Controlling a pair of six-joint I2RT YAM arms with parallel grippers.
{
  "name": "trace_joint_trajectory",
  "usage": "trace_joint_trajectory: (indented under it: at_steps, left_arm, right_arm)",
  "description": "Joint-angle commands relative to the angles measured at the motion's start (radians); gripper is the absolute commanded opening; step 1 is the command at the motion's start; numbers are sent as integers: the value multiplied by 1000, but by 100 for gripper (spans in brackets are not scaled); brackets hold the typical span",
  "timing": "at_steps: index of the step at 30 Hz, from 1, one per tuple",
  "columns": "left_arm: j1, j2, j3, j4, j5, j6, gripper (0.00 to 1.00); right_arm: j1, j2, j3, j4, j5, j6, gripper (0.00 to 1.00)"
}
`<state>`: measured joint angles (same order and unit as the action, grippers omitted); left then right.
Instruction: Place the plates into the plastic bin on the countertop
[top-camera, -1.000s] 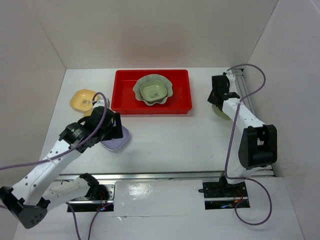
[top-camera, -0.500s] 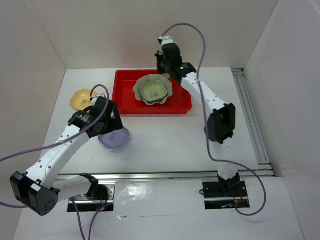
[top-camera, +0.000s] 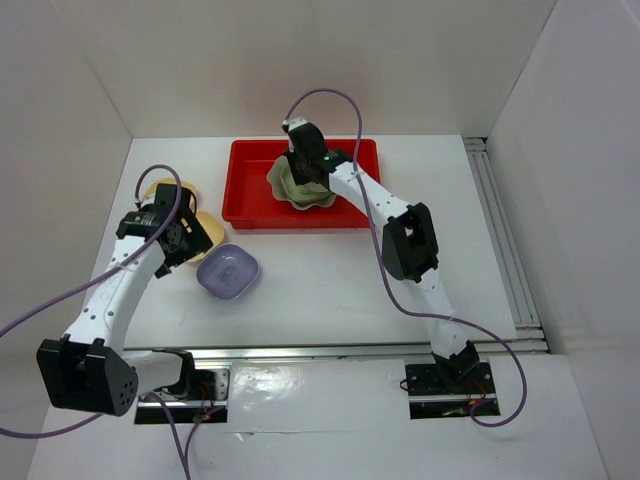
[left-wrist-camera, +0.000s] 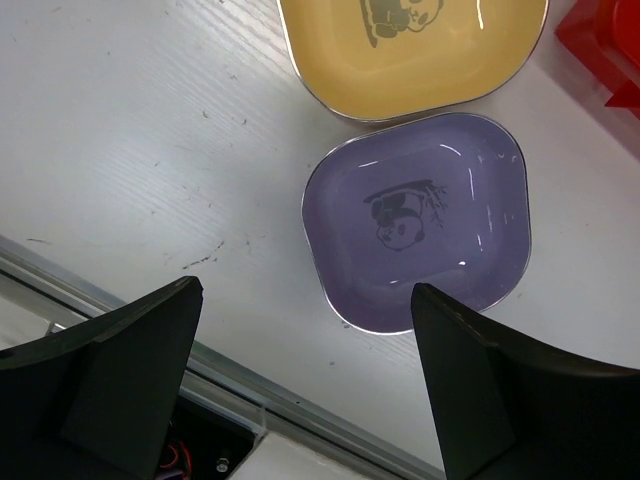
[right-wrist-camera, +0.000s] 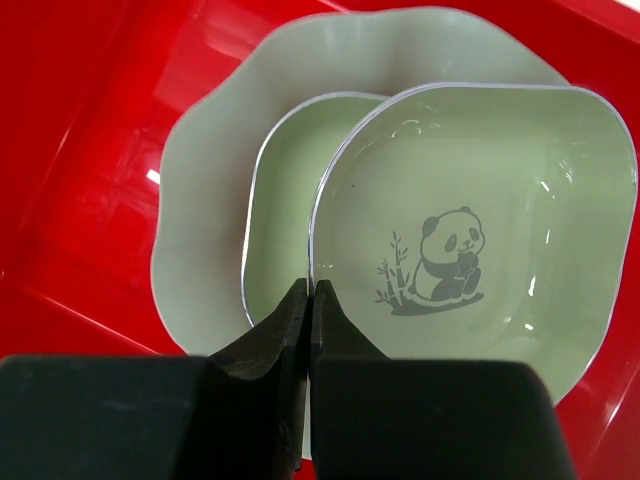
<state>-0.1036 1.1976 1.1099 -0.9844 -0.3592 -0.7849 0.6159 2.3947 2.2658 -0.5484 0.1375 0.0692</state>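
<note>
The red plastic bin (top-camera: 250, 200) stands at the back of the countertop (top-camera: 330, 280) and holds the pale green scalloped dish (top-camera: 285, 190). My right gripper (top-camera: 304, 166) is over it. In the right wrist view it (right-wrist-camera: 310, 298) is shut on the rim of an olive green dish (right-wrist-camera: 480, 200), held just above a second olive dish (right-wrist-camera: 280, 200) that lies in the scalloped dish (right-wrist-camera: 200, 200). My left gripper (top-camera: 188, 240) is open and empty above the countertop, left of the lavender dish (top-camera: 228, 271). The left wrist view shows the lavender dish (left-wrist-camera: 420, 220) below a yellow dish (left-wrist-camera: 420, 60).
Two yellow dishes (top-camera: 207, 222) (top-camera: 152, 192) lie left of the bin, partly under my left arm. White walls close in the left, back and right sides. A metal rail (top-camera: 500, 250) runs along the right edge and another along the front (top-camera: 330, 350).
My right arm swung from the right edge to above the bin, carrying the olive dish. My left gripper drew back left off the lavender dish, which now lies free.
</note>
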Motion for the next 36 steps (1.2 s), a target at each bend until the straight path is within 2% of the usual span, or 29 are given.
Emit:
trace_joint_trajectory:
  at_steps: [1,13,18,21,22,24,25,27,32,36]
  left_arm:
    - [44,17,-25,29,58,33,99]
    - [56,17,-77,82,108,62,97]
    - [65,51,-78,82,126,62,97]
    - [74,60,-78,92,126,62,97]
    - [74,60,-78,92,126,62,97]
    - [74,60,-78,92,126,62,97]
    - [85,60,-78,92,135,62,99]
    - [85,60,-78,92,135,72,99]
    - [122,124,-87,101,209,81,99]
    - [131,125,-131,92,259,34,97]
  right_arm:
    - [16,-23,0,62,4,-12,3]
    - [45,44,95,54,-7,-57,3]
    - [65,54,95,54,23,-88,8]
    - [65,44,71,54,24,-88,25]
    - [65,35,60,64,33,-88,51]
    - [65,35,60,64,33,-88,66]
    - [65,12,60,73,33,-88,87]
    - [76,-9,60,85,33,-97,100]
    - [96,-129,49,119,33,-97,100]
    - [96,-288,-70,171,53,-65,100]
